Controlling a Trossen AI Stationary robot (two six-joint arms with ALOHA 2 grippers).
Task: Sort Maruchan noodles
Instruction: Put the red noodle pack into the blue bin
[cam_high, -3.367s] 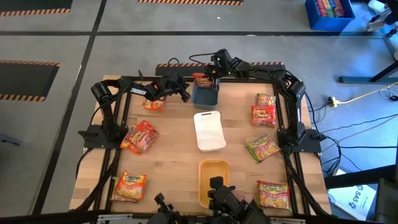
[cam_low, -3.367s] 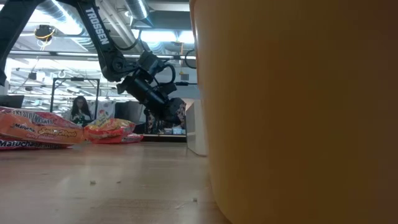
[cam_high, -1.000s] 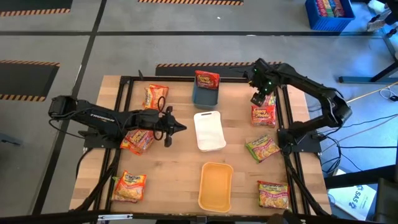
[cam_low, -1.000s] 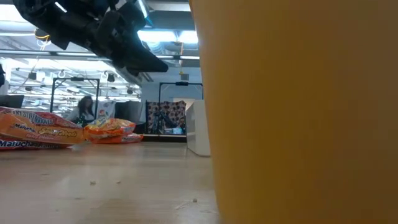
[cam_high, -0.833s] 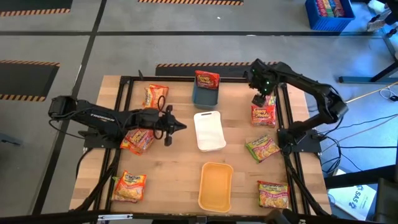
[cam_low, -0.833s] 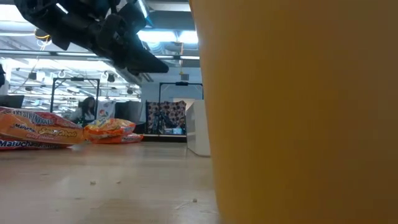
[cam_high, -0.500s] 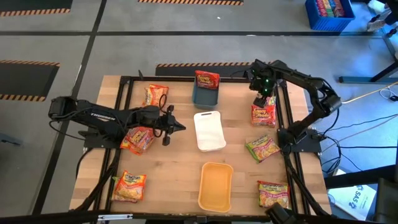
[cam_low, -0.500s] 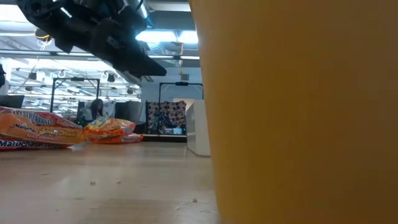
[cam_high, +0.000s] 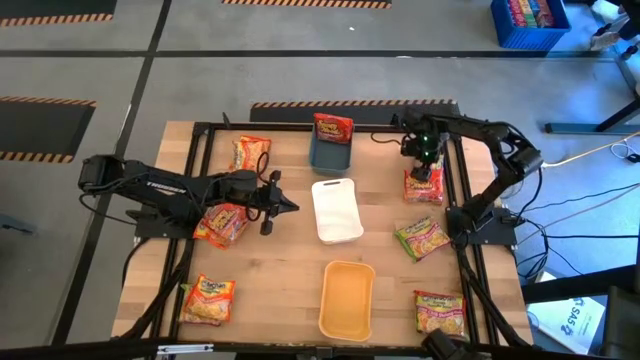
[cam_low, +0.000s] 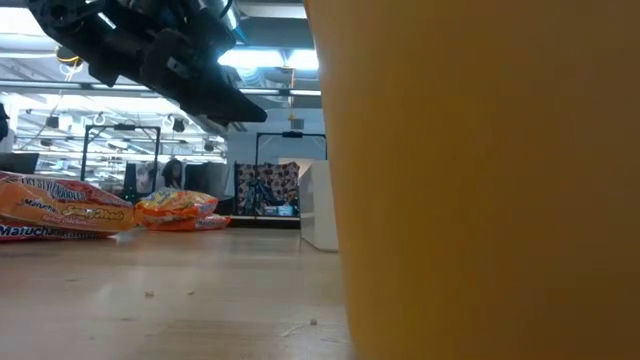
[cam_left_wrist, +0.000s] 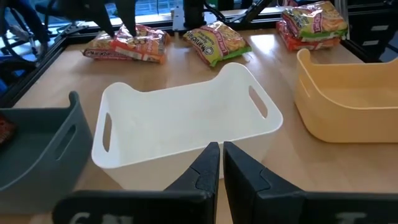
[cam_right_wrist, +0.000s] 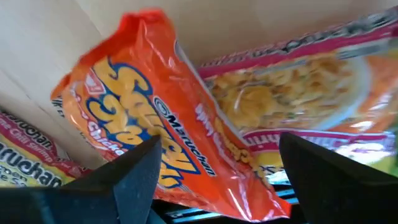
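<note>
Maruchan noodle packets lie spread over the table; one red packet (cam_high: 332, 127) sits in the blue-grey tray (cam_high: 330, 155). By the far right edge an orange packet (cam_right_wrist: 180, 149) lies partly over a pink-edged packet (cam_right_wrist: 298, 93). My right gripper (cam_high: 424, 163) hangs open just over them, its fingers on either side of the orange packet's end (cam_right_wrist: 249, 193). My left gripper (cam_high: 292, 205) is shut and holds nothing. It is raised off the table left of the white tray (cam_high: 337, 210) and points at the tray (cam_left_wrist: 180, 118). My right gripper comes at the orange packet from above, one finger (cam_right_wrist: 134, 180) on each side of its end. Whether the fingers touch the packet I cannot tell. The packet lies flat, partly on the pink-edged one.
A yellow tray (cam_high: 346, 298) stands near the front edge and fills the low view's right (cam_low: 480, 180). Other packets lie at the left (cam_high: 250, 152) (cam_high: 225, 222) (cam_high: 208, 298) and the right (cam_high: 422, 237) (cam_high: 440, 312). Black frame rails run along the table's edges.
My right arm has folded in toward the far right corner, and its gripper has come down over the packets there. The packets there have not moved.
</note>
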